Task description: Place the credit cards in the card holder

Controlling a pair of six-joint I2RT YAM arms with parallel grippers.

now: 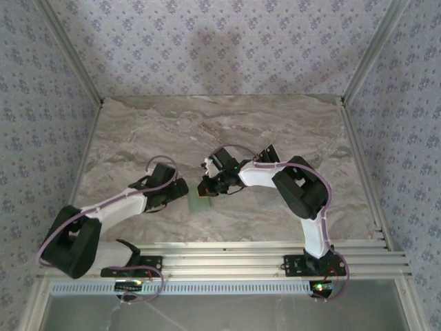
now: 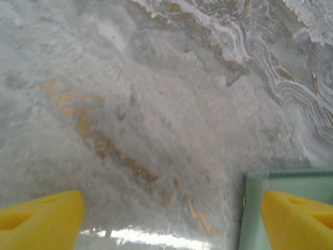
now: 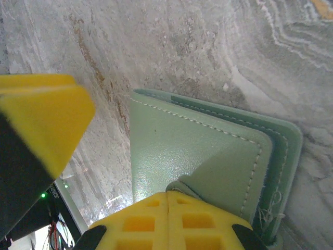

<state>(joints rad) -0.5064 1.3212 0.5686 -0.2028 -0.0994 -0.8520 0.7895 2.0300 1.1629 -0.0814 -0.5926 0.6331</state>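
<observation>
Now: card holder (image 3: 208,151) lies flat on the marble table (image 2: 156,78), between my arms. My right gripper (image 3: 167,208) is pressed together, pinching its top flap. My left gripper (image 2: 169,219) is spread, straddling its edge. Judging it light, soft and floppy; best gripped at the stitched edge.

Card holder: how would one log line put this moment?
left gripper open beside card holder | right gripper shut on its flap | holder on table

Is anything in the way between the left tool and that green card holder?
Nothing visible. One finger of the open left tool overlaps the card holder; the right tool pinches its flap.
</observation>
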